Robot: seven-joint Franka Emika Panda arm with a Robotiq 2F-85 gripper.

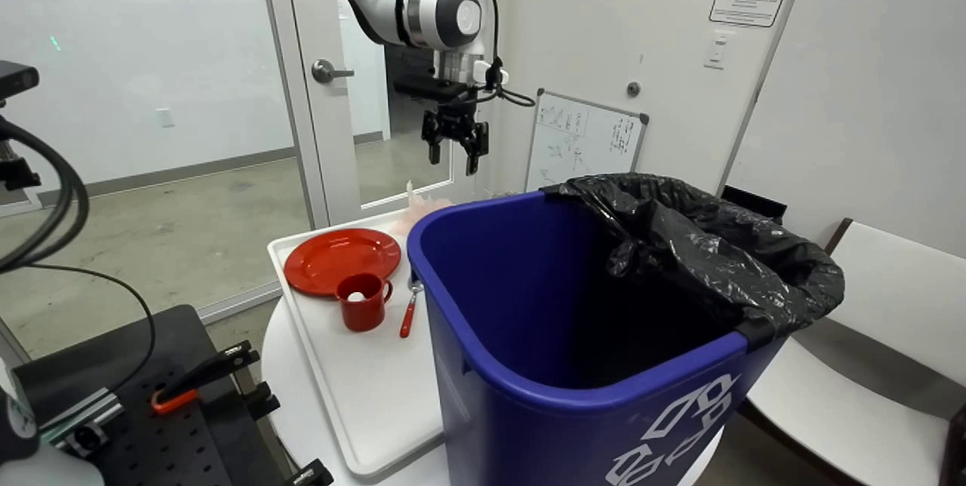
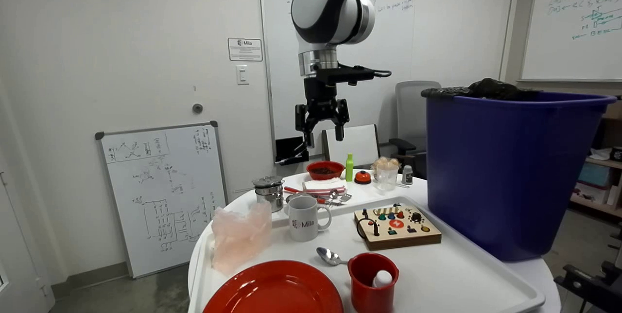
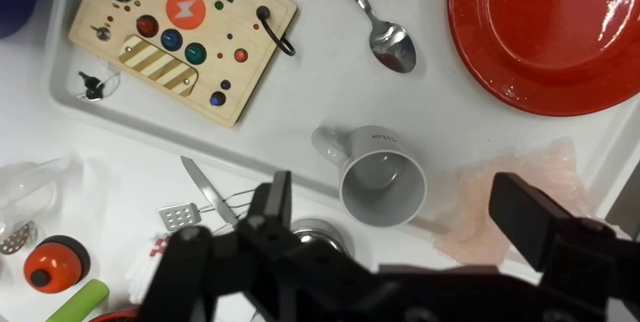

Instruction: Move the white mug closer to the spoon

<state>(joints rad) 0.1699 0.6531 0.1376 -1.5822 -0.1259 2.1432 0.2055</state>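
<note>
The white mug stands upright on the white tray, with its handle towards the board. In the wrist view the mug shows from above, near the tray's edge. The spoon has a metal bowl and a red handle. It lies on the tray apart from the mug, and also shows in both exterior views. My gripper is open and empty, high above the tray; it also shows in an exterior view. In the wrist view its fingers appear either side of the mug, not touching it. The bin hides the mug in an exterior view.
A red plate and a red mug holding a white item are near the spoon. A pink plastic bag and a wooden knob board flank the white mug. Metal pots stand behind it. A tall blue bin stands beside the tray.
</note>
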